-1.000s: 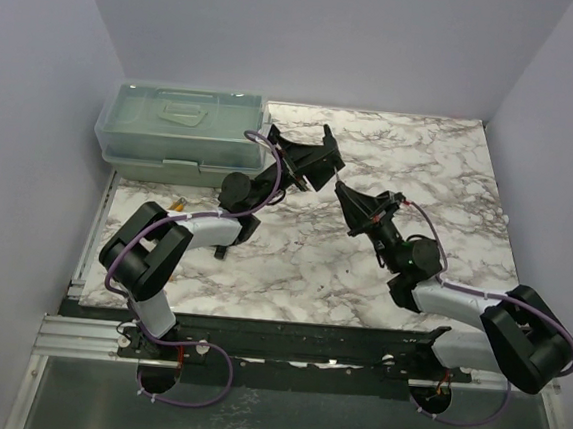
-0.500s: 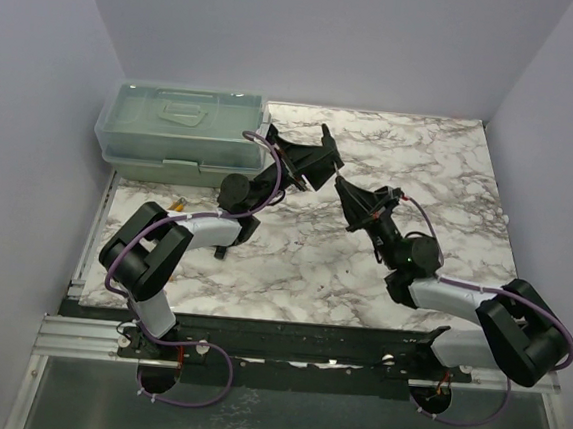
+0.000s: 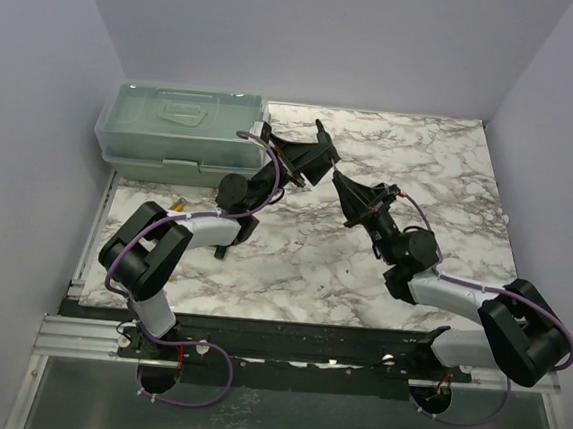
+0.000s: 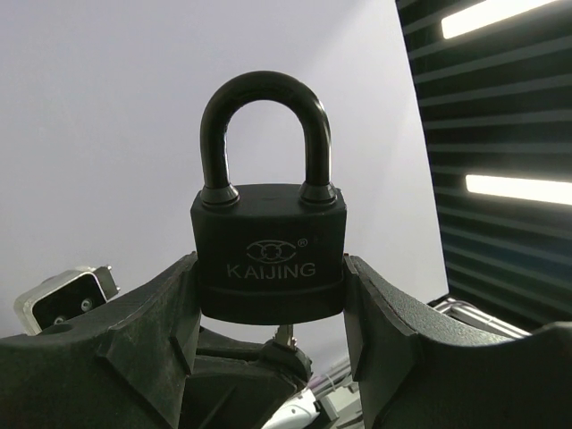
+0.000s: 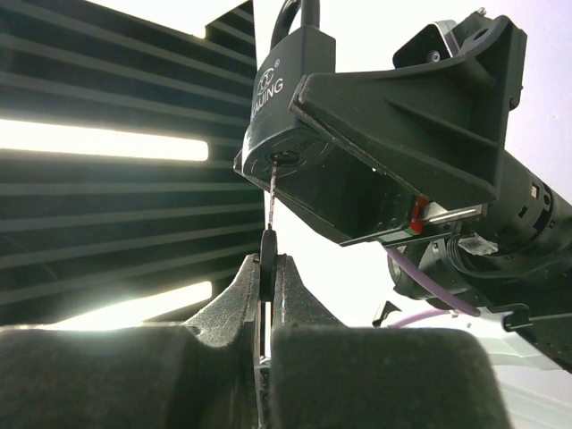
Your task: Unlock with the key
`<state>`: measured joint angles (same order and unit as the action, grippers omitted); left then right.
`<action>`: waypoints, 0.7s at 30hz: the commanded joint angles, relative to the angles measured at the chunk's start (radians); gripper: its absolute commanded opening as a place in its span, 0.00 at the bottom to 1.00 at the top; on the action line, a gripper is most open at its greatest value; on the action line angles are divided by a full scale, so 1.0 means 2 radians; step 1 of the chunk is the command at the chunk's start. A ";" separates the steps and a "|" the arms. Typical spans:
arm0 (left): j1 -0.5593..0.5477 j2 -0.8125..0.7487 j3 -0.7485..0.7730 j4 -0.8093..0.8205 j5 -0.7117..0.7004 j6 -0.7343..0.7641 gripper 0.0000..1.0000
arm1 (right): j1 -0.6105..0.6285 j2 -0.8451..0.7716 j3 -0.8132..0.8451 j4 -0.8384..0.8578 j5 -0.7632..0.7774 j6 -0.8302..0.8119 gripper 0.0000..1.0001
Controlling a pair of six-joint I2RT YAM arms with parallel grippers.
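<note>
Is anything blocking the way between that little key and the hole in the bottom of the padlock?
Nothing visible does. The right gripper pinches the key, and its thin blade reaches straight to the keyhole under the padlock held by the left gripper. How deep the tip sits is unclear.

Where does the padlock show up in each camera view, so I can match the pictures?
Top external: padlock just above centre, tiny, between the left fingers.
Left wrist: centre, upright, shackle up.
Right wrist: top centre, seen from below, key at its keyhole.
Shared landmark: the left fingers clamping it.
</note>
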<state>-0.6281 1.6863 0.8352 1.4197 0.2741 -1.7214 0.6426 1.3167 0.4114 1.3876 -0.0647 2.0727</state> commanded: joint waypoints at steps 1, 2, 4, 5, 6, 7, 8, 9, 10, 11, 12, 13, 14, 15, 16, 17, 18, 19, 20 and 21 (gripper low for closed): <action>-0.004 0.008 0.000 0.118 -0.004 0.033 0.00 | 0.002 0.000 0.026 -0.001 0.018 0.031 0.00; -0.005 0.010 0.003 0.118 -0.005 0.035 0.00 | 0.001 0.001 0.026 0.000 0.019 0.036 0.00; -0.005 0.013 0.008 0.118 -0.006 0.045 0.00 | 0.002 0.005 0.027 0.000 0.021 0.044 0.00; -0.006 0.015 0.011 0.118 -0.006 0.048 0.00 | 0.001 0.006 0.028 0.000 0.020 0.047 0.00; -0.007 0.017 0.013 0.118 -0.006 0.050 0.00 | 0.001 0.008 0.031 -0.001 0.020 0.050 0.00; -0.007 0.018 0.015 0.118 -0.007 0.052 0.00 | 0.002 0.011 0.033 -0.001 0.019 0.053 0.00; -0.008 0.020 0.016 0.118 -0.008 0.054 0.00 | 0.002 0.013 0.035 -0.001 0.018 0.055 0.00; -0.008 0.022 0.016 0.118 -0.010 0.055 0.00 | 0.002 0.016 0.037 0.001 0.017 0.056 0.00; -0.007 0.022 0.016 0.118 -0.011 0.057 0.00 | 0.002 0.018 0.039 0.002 0.017 0.060 0.00; -0.008 0.021 0.016 0.118 -0.014 0.060 0.00 | 0.002 0.019 0.040 0.004 0.017 0.062 0.00; -0.008 0.020 0.013 0.118 -0.017 0.065 0.00 | 0.002 0.020 0.041 0.004 0.017 0.063 0.00; -0.008 0.018 0.012 0.118 -0.020 0.069 0.00 | 0.002 0.020 0.042 0.004 0.017 0.065 0.00; -0.008 0.017 0.012 0.119 -0.022 0.074 0.00 | 0.002 0.021 0.042 0.005 0.017 0.067 0.00; -0.008 0.017 0.013 0.118 -0.023 0.076 0.00 | 0.002 0.021 0.042 0.005 0.018 0.067 0.00; -0.007 0.017 0.014 0.118 -0.023 0.079 0.00 | 0.001 0.021 0.041 0.005 0.019 0.068 0.00; -0.007 0.017 0.015 0.119 -0.023 0.081 0.00 | 0.002 0.021 0.040 0.004 0.020 0.069 0.00; -0.006 0.017 0.016 0.119 -0.024 0.082 0.00 | 0.002 0.021 0.039 0.004 0.020 0.072 0.00; -0.007 0.017 0.017 0.119 -0.024 0.085 0.00 | 0.002 0.022 0.038 0.007 0.021 0.074 0.00; -0.006 0.017 0.018 0.119 -0.024 0.087 0.00 | 0.002 0.024 0.037 0.011 0.022 0.074 0.00; -0.005 0.017 0.019 0.119 -0.024 0.087 0.00 | 0.002 0.024 0.036 0.014 0.021 0.074 0.00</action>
<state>-0.6273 1.7264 0.8410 1.4563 0.1955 -1.5967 0.6426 1.3540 0.4511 1.3502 -0.0528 2.0796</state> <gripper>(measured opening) 0.625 0.034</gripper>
